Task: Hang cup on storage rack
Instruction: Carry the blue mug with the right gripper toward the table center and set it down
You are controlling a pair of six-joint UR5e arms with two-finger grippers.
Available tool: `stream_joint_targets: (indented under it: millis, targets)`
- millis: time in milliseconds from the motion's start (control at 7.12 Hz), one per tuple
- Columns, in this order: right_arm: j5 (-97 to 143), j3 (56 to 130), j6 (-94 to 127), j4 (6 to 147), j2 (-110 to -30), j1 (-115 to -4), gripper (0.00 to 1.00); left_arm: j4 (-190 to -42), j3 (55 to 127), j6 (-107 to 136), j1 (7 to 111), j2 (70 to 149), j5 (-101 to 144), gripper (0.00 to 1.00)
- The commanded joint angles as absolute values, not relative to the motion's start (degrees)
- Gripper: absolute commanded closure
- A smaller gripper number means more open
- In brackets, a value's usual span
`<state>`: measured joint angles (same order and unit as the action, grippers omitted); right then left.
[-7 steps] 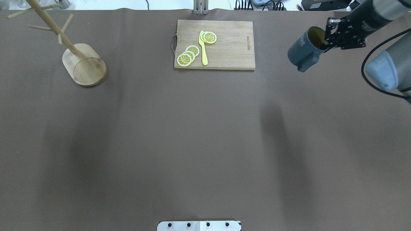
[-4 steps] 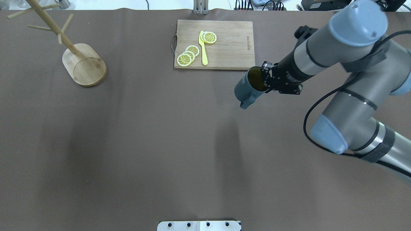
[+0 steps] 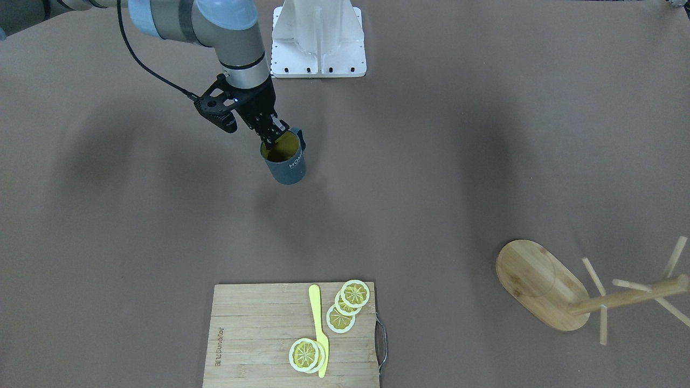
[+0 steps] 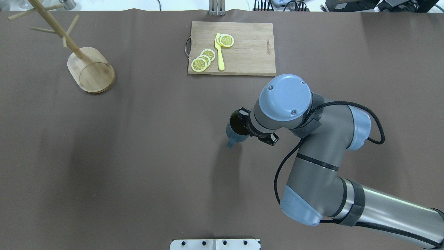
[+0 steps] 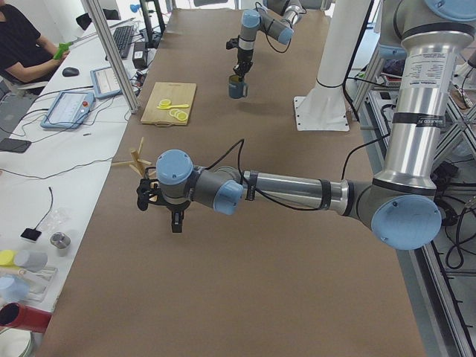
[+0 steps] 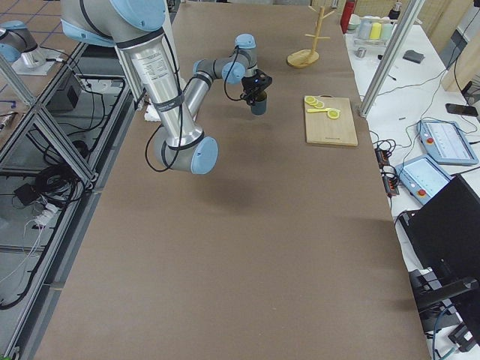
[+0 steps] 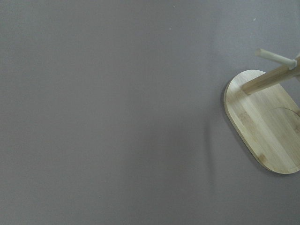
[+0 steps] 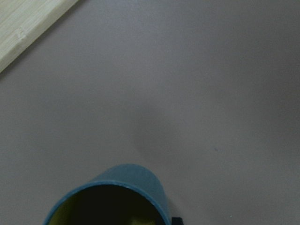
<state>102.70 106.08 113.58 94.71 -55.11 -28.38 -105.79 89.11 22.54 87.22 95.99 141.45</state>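
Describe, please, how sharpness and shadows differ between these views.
Overhead exterior: sharp, with a soft diffuse shadow on the table just below the cup, and the storage rack leaning from perspective. Exterior front-facing: crisp enough to show the cup's white lettering. Right wrist-mounted: the near cup rim is soft and its inside dark.

Cutting board [image 4: 242,52] — 5 lemon slices [image 4: 199,64], yellow knife [image 4: 220,55] atop.

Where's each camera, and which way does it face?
Front-facing: across the table, facing the robot; right gripper holds cup.
Overhead: behind robot, looking forward-down; right arm.
Exterior left: table end; left arm nearest.
Exterior right: opposite end; right arm nearest.
Left wrist: down onto storage rack; no arm.
Right wrist: down into cup; no arm.
Shared by first two: cutting board.
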Motion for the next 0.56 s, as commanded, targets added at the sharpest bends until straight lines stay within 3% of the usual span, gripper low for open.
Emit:
stream_joint_targets:
  millis: [0, 421]
  targets:
    - [102.3, 100.7, 119.5, 94.7, -50.0, -26.9, 1.0, -105.8, 89.0, 22.6, 87.2, 95.9, 141.7, 0.02]
    - [102.3, 96.0, 127.8, 92.9, -46.5, -26.5, 1.0, -105.9, 88.3, 22.3, 87.2, 95.9, 141.9, 0.02]
